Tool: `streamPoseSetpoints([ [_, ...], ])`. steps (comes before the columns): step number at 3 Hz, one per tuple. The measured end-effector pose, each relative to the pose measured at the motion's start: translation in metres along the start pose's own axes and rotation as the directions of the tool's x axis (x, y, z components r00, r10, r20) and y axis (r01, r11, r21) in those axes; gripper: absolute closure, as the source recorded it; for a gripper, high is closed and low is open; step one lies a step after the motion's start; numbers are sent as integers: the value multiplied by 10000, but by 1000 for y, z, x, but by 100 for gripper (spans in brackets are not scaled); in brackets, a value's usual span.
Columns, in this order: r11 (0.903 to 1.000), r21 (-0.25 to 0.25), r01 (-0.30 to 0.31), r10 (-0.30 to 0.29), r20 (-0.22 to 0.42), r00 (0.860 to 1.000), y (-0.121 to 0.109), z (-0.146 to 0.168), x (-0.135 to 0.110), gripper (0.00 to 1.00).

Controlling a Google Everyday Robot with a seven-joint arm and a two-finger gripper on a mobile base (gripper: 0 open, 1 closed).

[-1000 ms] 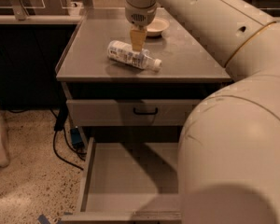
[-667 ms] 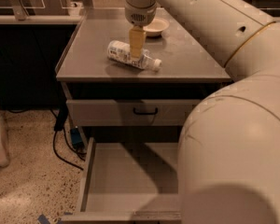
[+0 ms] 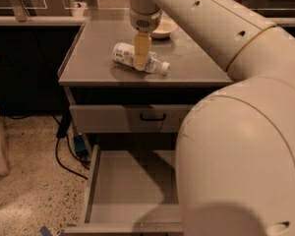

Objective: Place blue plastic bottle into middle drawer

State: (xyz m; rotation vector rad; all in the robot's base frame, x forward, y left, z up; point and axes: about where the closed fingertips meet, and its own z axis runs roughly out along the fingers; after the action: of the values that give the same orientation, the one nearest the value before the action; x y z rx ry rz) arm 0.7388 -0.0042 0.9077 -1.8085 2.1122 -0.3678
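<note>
The blue plastic bottle [image 3: 123, 53] lies on its side on the grey cabinet top [image 3: 93, 58], with its white cap [image 3: 164, 69] pointing right. My gripper [image 3: 141, 63] points down at a slant above the middle of the bottle, and its yellowish tip covers part of the bottle's body. The middle drawer [image 3: 132, 181] is pulled open below, a wide shallow grey box with nothing in it. My arm hides the drawer's right side.
A cream round bowl [image 3: 160, 29] stands behind the bottle on the cabinet top. A shut drawer front with a small black handle [image 3: 152, 117] sits above the open drawer. Black cables [image 3: 64, 151] lie on the speckled floor at the left.
My gripper has moved down a little above the bottle. The bottle and the open drawer have not moved.
</note>
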Motion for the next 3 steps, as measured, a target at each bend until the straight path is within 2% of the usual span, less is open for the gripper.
streamPoseSetpoints([
  [1, 9985, -541, -48, 52, 86, 9999, 2, 33, -4, 0],
  [2, 9928, -1193, -80, 113, 272, 9996, 10, 62, -10, 0],
  [3, 9850, -1717, -150, 230, 445, 9987, 17, 77, -16, 0],
])
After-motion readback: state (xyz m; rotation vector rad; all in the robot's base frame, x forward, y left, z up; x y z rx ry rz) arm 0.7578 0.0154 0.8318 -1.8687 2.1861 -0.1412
